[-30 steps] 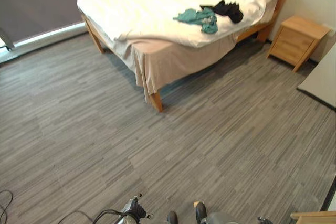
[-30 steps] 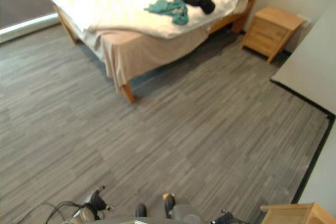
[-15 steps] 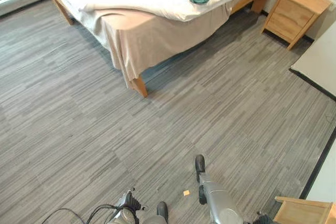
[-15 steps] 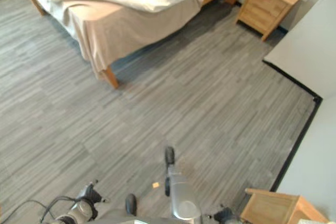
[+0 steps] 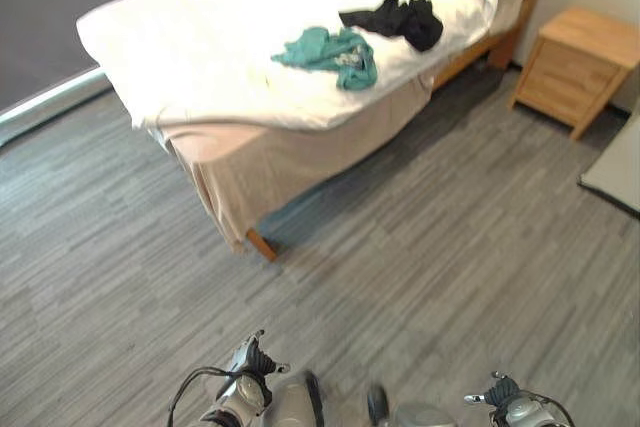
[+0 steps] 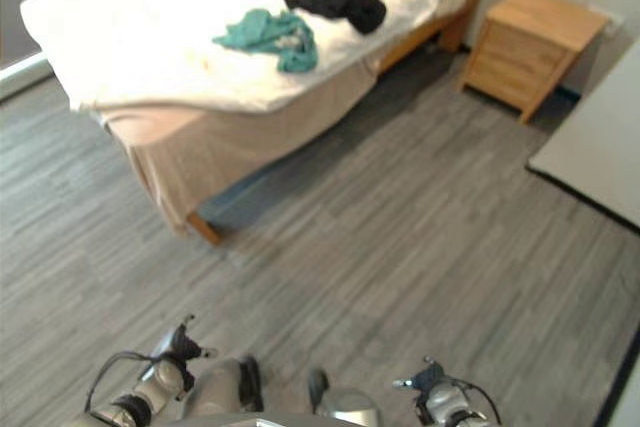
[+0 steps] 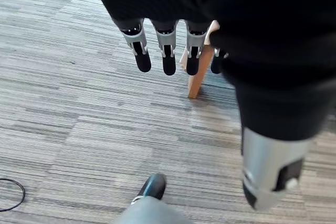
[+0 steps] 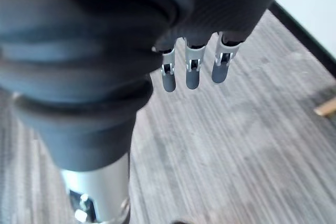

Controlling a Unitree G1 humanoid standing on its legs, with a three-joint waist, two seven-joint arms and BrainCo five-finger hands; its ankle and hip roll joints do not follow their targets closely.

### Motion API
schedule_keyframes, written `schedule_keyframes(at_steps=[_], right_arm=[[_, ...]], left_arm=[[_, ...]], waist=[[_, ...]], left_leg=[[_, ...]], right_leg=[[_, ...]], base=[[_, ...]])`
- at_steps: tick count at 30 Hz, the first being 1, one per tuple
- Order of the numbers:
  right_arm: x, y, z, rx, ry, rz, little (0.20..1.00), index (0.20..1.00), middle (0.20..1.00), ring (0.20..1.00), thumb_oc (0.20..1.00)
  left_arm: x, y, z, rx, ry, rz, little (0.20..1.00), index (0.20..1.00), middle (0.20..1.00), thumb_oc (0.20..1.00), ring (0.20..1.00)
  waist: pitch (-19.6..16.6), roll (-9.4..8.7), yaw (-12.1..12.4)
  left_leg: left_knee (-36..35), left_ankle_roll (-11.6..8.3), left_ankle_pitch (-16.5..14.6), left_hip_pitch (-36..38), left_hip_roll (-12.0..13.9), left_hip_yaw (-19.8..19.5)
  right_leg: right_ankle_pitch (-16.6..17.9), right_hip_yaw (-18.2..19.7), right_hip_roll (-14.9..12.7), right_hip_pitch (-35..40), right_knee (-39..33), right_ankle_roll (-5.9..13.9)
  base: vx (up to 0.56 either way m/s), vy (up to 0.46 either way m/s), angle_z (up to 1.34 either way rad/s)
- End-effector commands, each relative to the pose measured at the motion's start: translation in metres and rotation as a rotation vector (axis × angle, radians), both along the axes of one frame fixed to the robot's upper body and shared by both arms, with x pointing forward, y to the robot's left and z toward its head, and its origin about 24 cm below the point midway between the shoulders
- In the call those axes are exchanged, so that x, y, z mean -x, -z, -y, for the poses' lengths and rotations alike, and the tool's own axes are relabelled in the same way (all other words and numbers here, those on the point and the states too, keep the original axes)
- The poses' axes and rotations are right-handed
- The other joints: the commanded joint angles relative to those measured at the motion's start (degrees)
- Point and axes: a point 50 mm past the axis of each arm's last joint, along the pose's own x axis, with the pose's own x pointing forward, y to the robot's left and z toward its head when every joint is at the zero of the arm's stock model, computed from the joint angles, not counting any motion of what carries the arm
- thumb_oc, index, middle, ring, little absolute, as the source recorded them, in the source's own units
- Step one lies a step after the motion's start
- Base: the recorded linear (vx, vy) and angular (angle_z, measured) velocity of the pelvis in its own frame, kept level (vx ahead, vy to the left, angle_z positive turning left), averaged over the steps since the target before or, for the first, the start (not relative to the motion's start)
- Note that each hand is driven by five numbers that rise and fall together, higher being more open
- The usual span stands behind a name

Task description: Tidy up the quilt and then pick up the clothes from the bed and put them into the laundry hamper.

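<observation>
Nearest, low over the grey plank floor (image 5: 480, 237): left robot hand (image 7: 167, 45) and right robot hand (image 8: 191, 64), fingers straight and relaxed, holding nothing. Farther off, wooden bed (image 5: 262, 244), headboard cut off at the frame edge, beige sheet (image 5: 290, 162) draping under a pale quilt (image 5: 190, 47). On the quilt near the side edge, green garment (image 5: 330, 52) and black garment (image 5: 395, 19), just apart. Beyond, wooden nightstand (image 5: 570, 67).
</observation>
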Motion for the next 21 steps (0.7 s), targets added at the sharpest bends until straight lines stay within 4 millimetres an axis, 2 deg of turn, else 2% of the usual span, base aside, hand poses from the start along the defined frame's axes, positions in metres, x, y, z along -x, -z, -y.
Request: schedule_keyframes(at_steps=[1,2,3,4,6,8,9,10,11,12,13,14,15,16,17,18,19,20,21], right_arm=[[0.010,-0.005,0.019,0.053,0.013,0.026,1.000,1.000,1.000,1.000,1.000],[0.011,-0.004,0.018,0.047,0.017,0.021,1.000,1.000,1.000,1.000,1.000],[0.014,-0.002,0.014,0.043,0.011,0.014,1.000,1.000,1.000,1.000,1.000],[0.015,0.000,0.012,0.038,0.011,0.009,1.000,1.000,1.000,1.000,1.000],[0.023,0.006,0.002,0.011,0.000,-0.019,1.000,1.000,1.000,1.000,1.000],[0.027,0.009,-0.006,-0.014,-0.008,-0.035,1.000,1.000,1.000,1.000,1.000],[0.023,0.010,-0.013,-0.031,-0.018,-0.031,1.000,1.000,1.000,1.000,1.000],[0.023,0.010,-0.013,-0.032,-0.018,-0.031,1.000,1.000,1.000,1.000,1.000],[0.020,0.010,-0.016,-0.034,-0.017,-0.024,1.000,1.000,1.000,1.000,1.000],[0.019,0.010,-0.016,-0.033,-0.017,-0.024,1.000,1.000,1.000,1.000,1.000],[0.020,0.010,-0.018,-0.036,-0.025,-0.026,1.000,1.000,1.000,1.000,1.000],[0.020,0.010,-0.018,-0.036,-0.025,-0.026,1.000,1.000,1.000,1.000,1.000],[0.020,0.010,-0.016,-0.028,-0.039,-0.033,1.000,1.000,1.000,1.000,1.000],[0.022,0.008,-0.006,0.043,-0.115,-0.081,1.000,1.000,1.000,1.000,1.000],[0.022,0.008,-0.006,0.043,-0.115,-0.081,1.000,1.000,1.000,1.000,1.000],[0.024,0.009,-0.005,0.024,-0.078,-0.084,1.000,1.000,1.000,1.000,1.000],[0.024,0.009,-0.005,0.023,-0.078,-0.084,1.000,1.000,1.000,1.000,1.000],[0.026,0.010,-0.005,0.024,-0.075,-0.090,1.000,1.000,1.000,1.000,1.000],[0.026,0.010,-0.005,0.024,-0.075,-0.091,1.000,1.000,1.000,1.000,1.000]], left_arm=[[-0.004,0.001,0.013,-0.008,0.061,-0.002,1.000,1.000,1.000,1.000,1.000],[0.004,0.005,0.013,-0.008,0.063,-0.033,1.000,1.000,1.000,1.000,1.000],[0.011,0.008,0.013,-0.012,0.060,-0.057,1.000,1.000,1.000,1.000,1.000],[0.017,0.010,0.013,-0.012,0.058,-0.075,1.000,1.000,1.000,1.000,1.000],[0.030,0.015,0.009,-0.028,0.073,-0.132,1.000,1.000,1.000,1.000,1.000],[0.030,0.014,0.005,-0.041,0.076,-0.139,1.000,1.000,1.000,1.000,1.000],[0.027,0.012,-0.002,-0.052,0.060,-0.131,1.000,1.000,1.000,1.000,1.000],[0.027,0.012,-0.002,-0.053,0.060,-0.131,1.000,1.000,1.000,1.000,1.000],[0.024,0.010,-0.006,-0.066,0.056,-0.121,1.000,1.000,1.000,1.000,1.000],[0.023,0.010,-0.006,-0.066,0.056,-0.120,1.000,1.000,1.000,1.000,1.000],[0.020,0.008,-0.011,-0.083,0.064,-0.114,1.000,1.000,1.000,1.000,1.000],[0.020,0.008,-0.011,-0.084,0.063,-0.114,1.000,1.000,1.000,1.000,1.000],[0.021,0.008,-0.015,-0.093,0.061,-0.118,1.000,1.000,1.000,1.000,1.000],[0.023,0.008,-0.020,-0.105,0.032,-0.126,1.000,1.000,1.000,1.000,1.000],[0.023,0.007,-0.020,-0.105,0.032,-0.126,1.000,1.000,1.000,1.000,1.000],[0.020,0.006,-0.022,-0.108,0.031,-0.112,1.000,1.000,1.000,1.000,1.000],[0.020,0.006,-0.022,-0.108,0.031,-0.112,1.000,1.000,1.000,1.000,1.000],[0.025,0.008,-0.020,-0.086,0.014,-0.113,1.000,1.000,1.000,1.000,1.000],[0.025,0.008,-0.020,-0.086,0.014,-0.113,1.000,1.000,1.000,1.000,1.000]], waist=[[0.6,0.43,0.2],[-0.7,0.79,0.1],[-1.2,0.93,0.3],[-2.0,0.63,0.5],[-3.1,-0.18,0.9],[-2.2,-0.98,0.1],[-0.5,-0.58,-0.9],[-0.5,-0.67,-1.0],[0.8,0.03,-1.2],[0.7,0.24,-1.1],[1.1,0.23,-1.2],[1.2,0.25,-1.4],[1.3,-0.09,-1.8],[1.2,-0.72,-2.3],[1.2,-0.70,-2.3],[0.5,-1.15,-1.2],[0.5,-1.16,-1.3],[0.3,-1.27,-1.0],[0.3,-1.24,-1.1]], left_leg=[[-5.1,-0.30,-1.2,4.9,0.1,7.4],[-7.3,0.07,-2.2,6.8,-0.2,8.8],[-8.9,1.29,-1.6,8.1,-0.5,9.2],[-9.7,1.89,-1.9,9.0,-1.4,8.5],[-11.5,3.55,-3.8,11.9,-3.0,7.5],[-12.8,5.06,-5.2,15.0,-3.9,6.3],[-14.2,5.61,-5.9,16.9,-3.1,3.7],[-14.1,5.62,-5.9,16.8,-3.2,3.7],[-14.2,5.18,-6.5,17.9,-2.4,1.6],[-14.2,5.11,-6.4,17.7,-2.1,1.7],[-14.2,4.22,-7.0,18.1,-2.1,-0.5],[-14.2,4.22,-7.0,18.2,-2.1,-0.7],[-14.2,3.85,-7.6,18.7,-2.9,-2.4],[-14.2,2.94,-9.1,19.5,-3.3,-5.2],[-14.2,2.91,-9.0,19.4,-3.2,-5.2],[-12.7,2.75,-10.3,19.6,-3.4,-5.6],[-12.5,2.76,-10.4,19.6,-3.4,-5.7],[-4.4,2.08,-12.5,17.4,-3.5,-6.6],[-4.0,2.06,-12.7,17.1,-3.4,-6.8]], right_leg=[[-11.8,1.2,-6.2,1.6,1.8,5.90],[-13.1,0.5,-5.9,2.5,2.7,6.30],[-13.3,0.3,-5.5,2.7,4.2,6.40],[-13.6,-0.1,-5.7,2.6,6.5,6.89],[-12.8,-1.5,-5.9,0.6,15.8,9.74],[-6.5,-0.9,-6.8,-4.8,29.4,13.74],[-3.1,1.8,-5.7,-13.0,40.7,14.61],[-3.2,1.8,-5.8,-13.1,40.9,14.62],[-5.8,1.8,-5.9,-18.0,41.3,13.10],[-5.5,1.8,-5.6,-18.1,41.0,13.02],[-9.8,1.6,-6.1,-17.8,30.8,10.65],[-9.8,1.3,-6.1,-17.5,30.6,10.65],[-9.5,3.5,-5.6,-16.5,21.5,10.16],[-7.7,7.9,-5.1,-16.1,9.8,10.34],[-7.5,7.9,-5.1,-16.1,9.6,10.31],[-6.1,7.4,-6.9,-15.7,8.8,10.32],[-6.1,7.4,-6.9,-15.6,8.7,10.32],[-5.6,6.0,-7.8,-12.8,6.5,9.08],[-5.6,5.8,-7.8,-12.7,6.3,9.06]], base=[[0.55,0.112,-0.30],[0.53,0.099,-0.12],[0.53,0.111,0.20],[0.43,0.088,0.34],[0.42,0.114,0.46],[0.35,0.066,0.68],[0.22,0.001,0.65],[0.28,-0.026,0.99],[0.16,-0.010,0.89],[0.38,-0.087,1.50],[0.21,-0.079,1.10],[0.34,-0.156,1.31],[0.35,-0.250,1.14],[0.35,-0.253,1.11],[0.35,-0.319,1.31],[0.13,-0.147,1.15],[0.31,-0.356,1.02],[0.17,-0.211,0.35],[0.25,-0.299,0.44]])
